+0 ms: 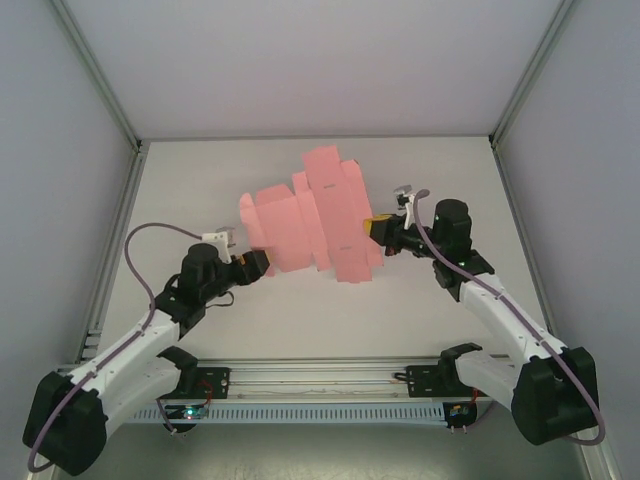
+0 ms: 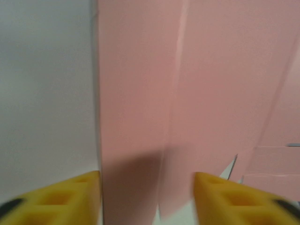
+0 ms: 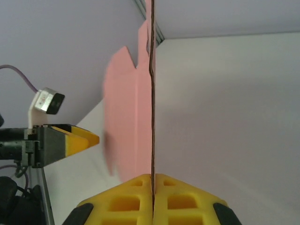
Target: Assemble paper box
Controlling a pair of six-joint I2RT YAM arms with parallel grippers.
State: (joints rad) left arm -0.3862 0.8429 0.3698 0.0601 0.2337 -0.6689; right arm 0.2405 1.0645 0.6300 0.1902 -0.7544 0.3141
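Observation:
The paper box [image 1: 315,215] is a flat pink die-cut sheet with tabs and flaps, held up over the middle of the table. My right gripper [image 1: 378,232] is shut on its right edge. In the right wrist view the sheet [image 3: 126,122] runs edge-on straight out of the closed yellow fingertips [image 3: 136,192] of the right gripper [image 3: 153,187]. My left gripper [image 1: 262,262] sits at the sheet's lower left edge. In the left wrist view its jaws stand wide apart, and the left gripper [image 2: 147,197] has the pink card [image 2: 187,84] just ahead in the gap, with neither finger pressing on it.
The white table [image 1: 200,190] lies inside grey walls with metal corner posts [image 1: 100,80]. An aluminium rail [image 1: 320,380] carrying both arm bases runs along the near edge. The left arm's wrist camera [image 3: 47,101] shows at the left of the right wrist view.

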